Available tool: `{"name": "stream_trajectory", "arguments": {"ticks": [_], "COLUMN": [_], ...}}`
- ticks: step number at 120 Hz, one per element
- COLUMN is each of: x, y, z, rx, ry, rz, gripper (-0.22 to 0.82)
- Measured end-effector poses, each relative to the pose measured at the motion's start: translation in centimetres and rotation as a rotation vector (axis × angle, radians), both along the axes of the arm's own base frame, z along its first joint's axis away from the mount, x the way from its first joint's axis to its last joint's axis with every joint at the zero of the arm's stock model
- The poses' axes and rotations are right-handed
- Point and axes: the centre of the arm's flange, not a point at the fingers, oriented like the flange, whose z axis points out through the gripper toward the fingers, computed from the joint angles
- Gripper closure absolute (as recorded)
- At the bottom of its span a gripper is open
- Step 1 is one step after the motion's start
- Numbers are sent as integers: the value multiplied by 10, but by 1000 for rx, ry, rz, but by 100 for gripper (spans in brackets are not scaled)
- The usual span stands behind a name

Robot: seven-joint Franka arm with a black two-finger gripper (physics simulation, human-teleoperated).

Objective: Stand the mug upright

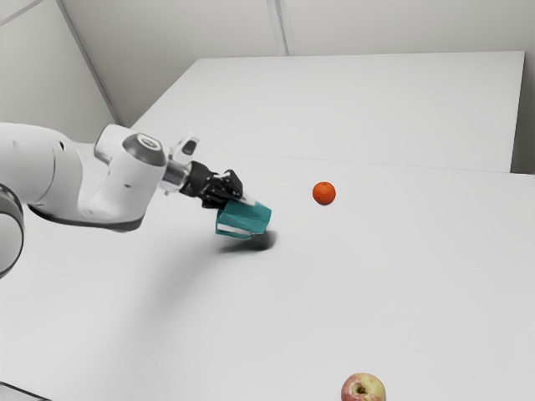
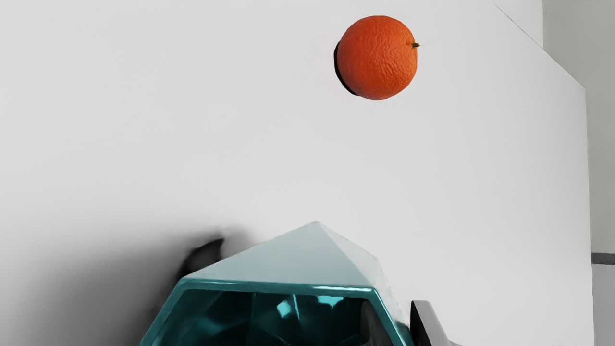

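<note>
- Mug (image 1: 249, 219): hangs tilted in the gripper (image 1: 237, 200), just above the table (image 1: 418, 267), with the open end facing back toward the hand
- Gripper: holds the mug by its wall, with one finger (image 2: 372, 324) inside the mug and the other (image 2: 429, 324) outside, wall pinched between
- Teal all over the mug, with flat, angled sides; looks pale on the side lit in the wrist view
- Dark shadow (image 1: 265, 241) below the mug on the table
- Orange (image 1: 324, 193): rests on the table, apart from the mug, toward the exterior view's right; shows a small green stem in the wrist view
- Apple (image 1: 364, 388): sits well apart from both, at the near edge of the exterior view
- Arm (image 1: 125, 180): reaches in from the exterior view's left
</note>
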Motion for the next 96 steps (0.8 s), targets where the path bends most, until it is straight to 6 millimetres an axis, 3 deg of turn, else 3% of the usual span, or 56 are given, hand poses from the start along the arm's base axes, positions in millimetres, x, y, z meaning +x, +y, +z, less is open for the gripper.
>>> {"name": "stream_trajectory", "arguments": {"ticks": [20,41,68,96], "x": [-5,-14,-23,-26], "y": [4,11,16,18], "z": [41,77,85,69], "rx": [55,232,465,621], "ry": [-70,-108,-40,58], "rz": [-53,-172,-308,-378], "gripper": [74,74,74,74]}}
